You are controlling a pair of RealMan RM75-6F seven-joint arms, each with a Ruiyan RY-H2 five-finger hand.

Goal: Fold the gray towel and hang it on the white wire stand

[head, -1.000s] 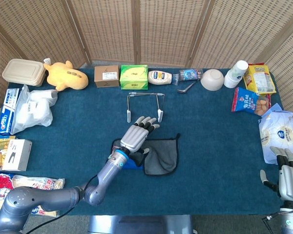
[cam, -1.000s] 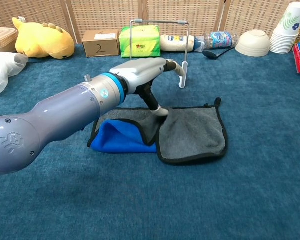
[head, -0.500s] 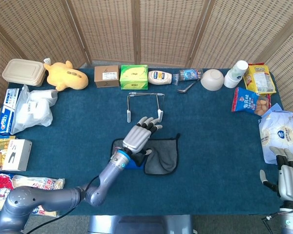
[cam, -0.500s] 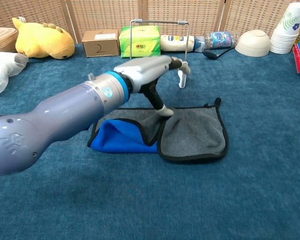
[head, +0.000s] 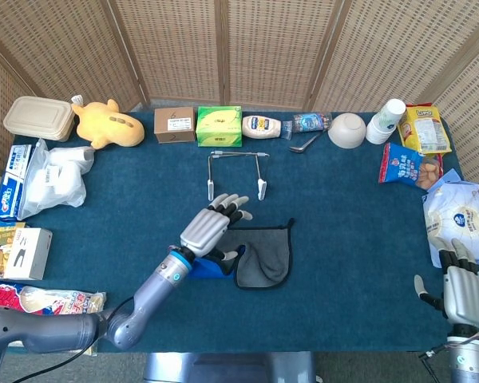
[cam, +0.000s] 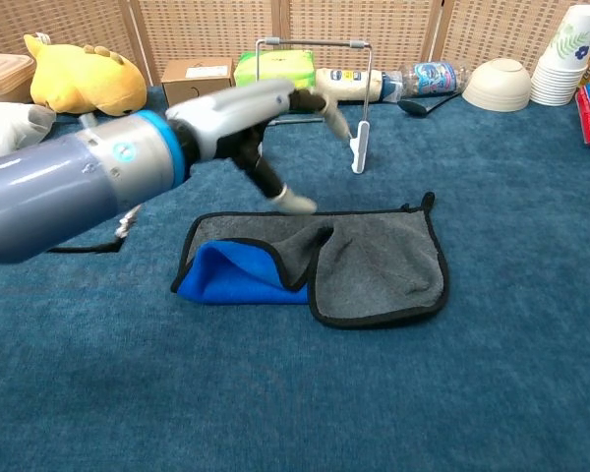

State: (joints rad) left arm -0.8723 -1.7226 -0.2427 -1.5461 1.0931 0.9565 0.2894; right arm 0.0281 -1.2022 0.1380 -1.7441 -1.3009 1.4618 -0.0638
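Note:
The gray towel (cam: pixel 374 261) lies folded on the blue tablecloth, black-edged, with its blue underside (cam: pixel 238 275) showing at the left; in the head view the towel (head: pixel 267 254) sits mid-table. Behind it stands the white wire stand (head: pixel 238 171), bare, also in the chest view as the stand (cam: pixel 315 47). My left hand (head: pixel 211 226) hovers over the towel's left part with fingers spread, holding nothing; the chest view shows the same left hand (cam: pixel 246 123) raised above the cloth. My right hand (head: pixel 457 291) hovers at the table's front right corner, fingers apart, empty.
Along the back edge sit a yellow plush toy (head: pixel 106 124), a cardboard box (head: pixel 174 124), a green tissue box (head: pixel 219 125), a bottle (head: pixel 263 126), a white bowl (head: pixel 346 130) and paper cups (head: pixel 385 120). Snack bags (head: pixel 457 219) line the right edge, packages (head: pixel 32 179) the left.
My left hand has let go of the towel's fold, lifted and drawn back to the left. The towel now lies flat and folded. The right hand has shifted slightly.

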